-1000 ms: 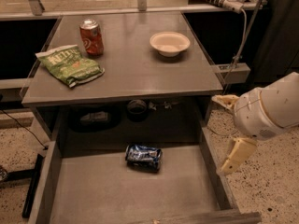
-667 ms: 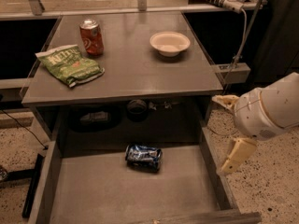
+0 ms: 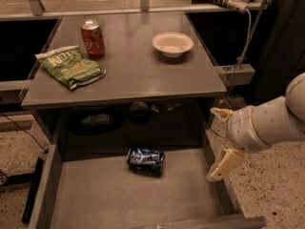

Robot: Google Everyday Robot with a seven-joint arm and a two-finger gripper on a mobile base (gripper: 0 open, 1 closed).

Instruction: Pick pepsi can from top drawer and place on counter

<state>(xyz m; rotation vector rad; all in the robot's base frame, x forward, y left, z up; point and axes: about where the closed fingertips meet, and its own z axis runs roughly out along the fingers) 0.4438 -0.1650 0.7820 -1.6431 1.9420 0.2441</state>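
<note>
We find pepsi can (image 3: 146, 160) sideways in top drawer (image 3: 95, 199); probably light, thin-walled, slick. Grip mid-barrel. Pincer (image 3: 211, 144) apart, outside drawer's side wall.

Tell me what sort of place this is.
Likely an office snack area or a lab mock-up of one: a grey counter with a red-orange soda can, chip bag and bowl, and a pulled-out top drawer holding a pepsi can. The gripper hangs open beside the drawer.
</note>
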